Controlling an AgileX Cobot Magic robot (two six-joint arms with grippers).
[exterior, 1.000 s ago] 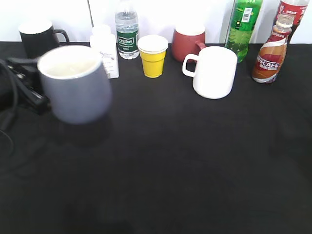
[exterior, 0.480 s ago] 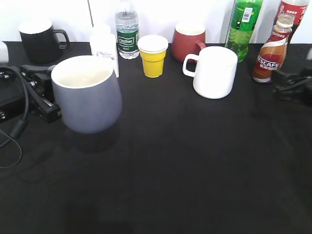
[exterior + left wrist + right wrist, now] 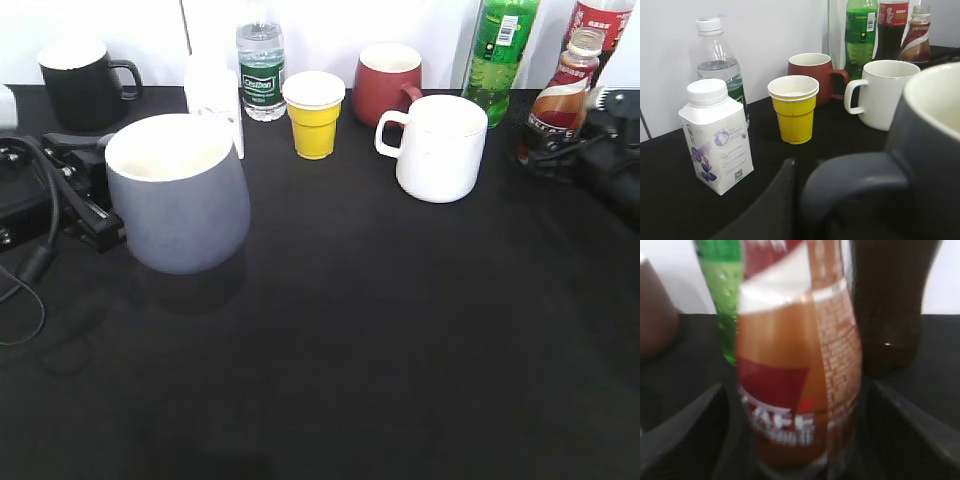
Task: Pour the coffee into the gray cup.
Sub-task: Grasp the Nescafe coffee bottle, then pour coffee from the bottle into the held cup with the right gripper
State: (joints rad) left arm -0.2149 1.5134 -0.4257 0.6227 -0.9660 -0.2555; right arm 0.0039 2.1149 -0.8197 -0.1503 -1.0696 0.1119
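Two fingers of the right gripper (image 3: 548, 150) flanked the coffee (image 3: 562, 95) at upper right, jaws open around it, seemingly not yet pinching. Left gripper (image 3: 95, 200) clamped the gray cup (image 3: 180, 195) by its handle at left; a white mug (image 3: 440, 150) stood between.

Blue-gray cup (image 3: 178, 195), brown-red-white labelled coffee (image 3: 563, 95), yellow paper cup (image 3: 314, 115).

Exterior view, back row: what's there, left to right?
Black mug → milk carton → water bottle → yellow cup → red mug → green bottle → coffee
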